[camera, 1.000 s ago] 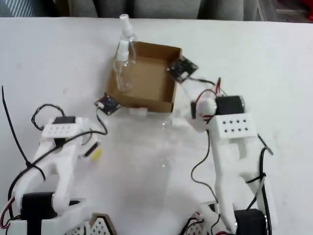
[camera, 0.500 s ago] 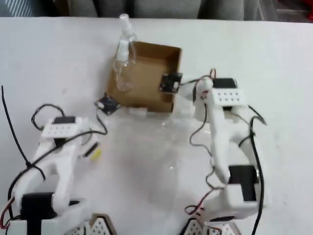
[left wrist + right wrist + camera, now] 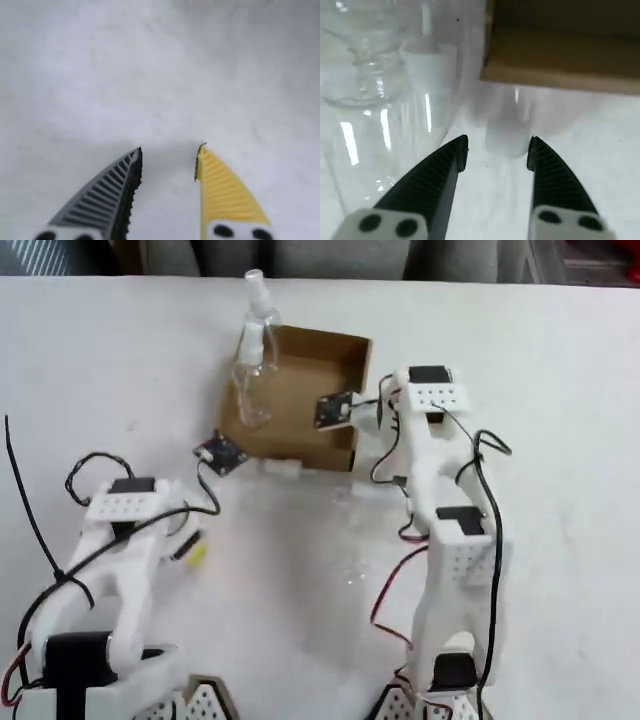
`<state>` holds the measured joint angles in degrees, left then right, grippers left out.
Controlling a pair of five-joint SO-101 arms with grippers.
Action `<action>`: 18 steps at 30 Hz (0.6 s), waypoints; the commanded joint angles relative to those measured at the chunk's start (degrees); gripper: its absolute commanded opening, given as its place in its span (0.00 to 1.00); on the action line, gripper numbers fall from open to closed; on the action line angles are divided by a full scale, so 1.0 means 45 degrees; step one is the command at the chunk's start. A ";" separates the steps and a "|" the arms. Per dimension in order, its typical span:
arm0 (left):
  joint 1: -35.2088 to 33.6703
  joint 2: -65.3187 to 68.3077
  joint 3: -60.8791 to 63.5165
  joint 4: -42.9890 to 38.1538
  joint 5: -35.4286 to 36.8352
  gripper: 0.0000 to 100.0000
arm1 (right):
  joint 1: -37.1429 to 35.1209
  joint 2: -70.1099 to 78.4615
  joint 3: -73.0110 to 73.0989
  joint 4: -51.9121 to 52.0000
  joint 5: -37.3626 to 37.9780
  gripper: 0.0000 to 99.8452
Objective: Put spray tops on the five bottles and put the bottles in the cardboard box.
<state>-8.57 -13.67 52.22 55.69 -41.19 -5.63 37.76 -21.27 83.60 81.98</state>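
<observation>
The cardboard box point(image 3: 345, 350) stands at the table's middle back. Two clear bottles with spray tops point(image 3: 252, 345) lean in its far left corner. My right arm point(image 3: 430, 400) stretches to the box's near right corner. Its gripper point(image 3: 497, 145) is open low over the table, with a small white translucent cap-like piece point(image 3: 507, 134) just past the fingertips, below the box's wall point(image 3: 555, 65). Clear bottles point(image 3: 370, 75) stand close beside one black finger point(image 3: 440, 170). My left gripper point(image 3: 167, 150) is open over bare table, black and yellow fingers apart; from above it point(image 3: 187, 546) sits front left.
More clear bottles lie faintly on the white table in front of the box point(image 3: 350, 490). Loose wires and a small circuit board point(image 3: 220, 452) hang near the box's front left corner. A black cable point(image 3: 25, 500) runs along the left edge.
The right arm has unfolded and swung forward and left, its wrist now at the box's near right corner. The left arm has kept still.
</observation>
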 commanded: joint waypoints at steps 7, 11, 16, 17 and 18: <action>-0.0068 -0.0400 -0.0059 -0.0352 0.0137 0.18 | 0.0107 0.0830 -0.2227 0.0166 -0.0762 0.15; -0.0068 -0.0400 -0.0059 -0.0352 0.0137 0.18 | 0.0127 0.0830 -0.2989 0.0186 -0.2012 0.02; -0.0068 -0.0400 -0.0039 -0.0352 0.0156 0.18 | 0.0342 0.0830 -0.4435 0.1241 -0.3712 0.02; -0.0068 -0.0400 -0.0039 -0.0352 0.0176 0.18 | 0.0381 0.0830 -0.4864 0.1612 -0.4005 0.02; -0.0068 -0.0400 -0.0039 -0.0352 0.0176 0.18 | 0.0420 0.0830 -0.5333 0.1963 -0.4357 0.02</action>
<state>-8.57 -13.67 52.22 55.08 -41.19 -4.75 42.51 -38.68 88.53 66.24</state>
